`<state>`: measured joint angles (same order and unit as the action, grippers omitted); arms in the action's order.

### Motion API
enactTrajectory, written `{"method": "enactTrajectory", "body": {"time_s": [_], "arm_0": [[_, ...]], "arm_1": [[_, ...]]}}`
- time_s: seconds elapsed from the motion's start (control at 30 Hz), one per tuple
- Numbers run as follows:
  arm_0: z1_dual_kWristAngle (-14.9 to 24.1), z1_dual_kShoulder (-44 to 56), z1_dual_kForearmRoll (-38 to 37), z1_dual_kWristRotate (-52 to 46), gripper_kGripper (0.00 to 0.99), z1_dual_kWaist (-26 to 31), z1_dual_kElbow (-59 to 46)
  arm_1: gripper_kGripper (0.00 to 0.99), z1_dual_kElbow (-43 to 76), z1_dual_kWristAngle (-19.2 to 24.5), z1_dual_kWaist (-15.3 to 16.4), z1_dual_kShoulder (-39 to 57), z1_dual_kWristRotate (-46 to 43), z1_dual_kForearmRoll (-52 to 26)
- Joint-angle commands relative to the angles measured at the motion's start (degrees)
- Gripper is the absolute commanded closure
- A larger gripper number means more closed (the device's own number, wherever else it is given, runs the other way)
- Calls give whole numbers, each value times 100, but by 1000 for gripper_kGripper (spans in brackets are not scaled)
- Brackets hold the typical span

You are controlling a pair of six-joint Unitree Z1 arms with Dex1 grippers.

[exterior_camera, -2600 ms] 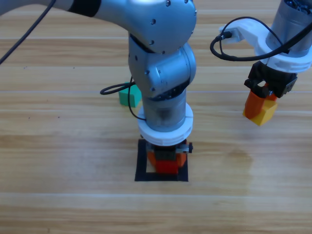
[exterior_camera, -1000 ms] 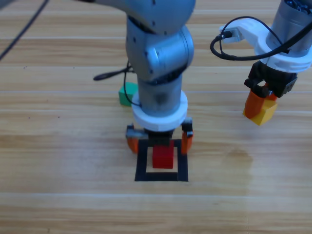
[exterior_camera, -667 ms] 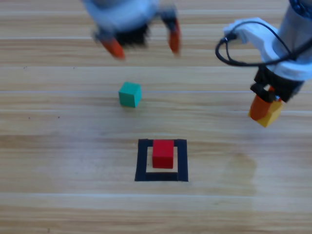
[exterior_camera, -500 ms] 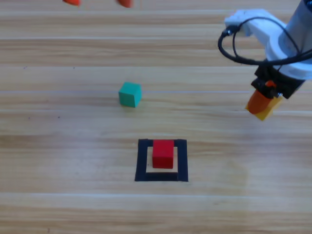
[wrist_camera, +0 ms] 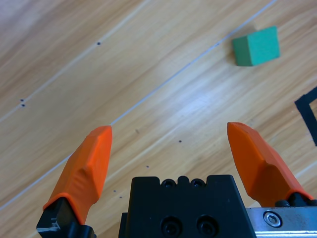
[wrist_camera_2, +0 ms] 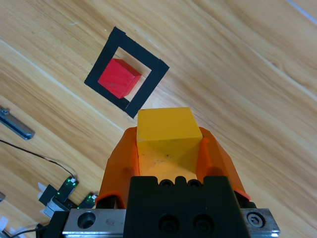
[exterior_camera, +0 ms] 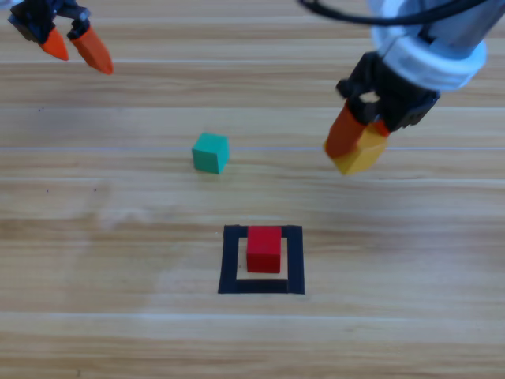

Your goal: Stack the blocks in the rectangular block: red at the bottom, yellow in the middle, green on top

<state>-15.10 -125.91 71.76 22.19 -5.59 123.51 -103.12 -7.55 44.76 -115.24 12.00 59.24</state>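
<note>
Right gripper (exterior_camera: pixel 357 148) squeezes the yellow cube (exterior_camera: pixel 361 154) tight between its two orange jaws. It hangs in the air, up and to the right of the black tape square (exterior_camera: pixel 262 260). The red cube (exterior_camera: pixel 263 249) sits inside the black tape square, closer to the far edge, and nothing is on top of it. The green cube (exterior_camera: pixel 210 152) sits on the wooden table (exterior_camera: pixel 118 253), up and to the left of the black tape square, well apart from it. Left gripper (exterior_camera: pixel 75 46) waits far up and to the left of the black tape square, with its jaws spread apart and nothing between them.
</note>
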Motion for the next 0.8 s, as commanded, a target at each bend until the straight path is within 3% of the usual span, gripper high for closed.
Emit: {"method": "enactTrajectory", "body": {"time_s": [0.03, 0.3, 0.47, 0.8], "arm_0": [[-81, -355, 48, 101, 0, 129, 191], [-195, -355, 154, 93, 0, 234, 393], [-433, -399, 356, 347, 0, 225, 665], [-705, -487, 409, 523, 0, 225, 516]], "arm_1": [[990, -59, 131, 533, -385, 470, 53], [990, -68, -141, 568, -710, 1340, 35], [990, -824, -159, 718, -1202, 2202, 422], [990, -2186, 755, 1245, -1791, 3230, 1354]]}}
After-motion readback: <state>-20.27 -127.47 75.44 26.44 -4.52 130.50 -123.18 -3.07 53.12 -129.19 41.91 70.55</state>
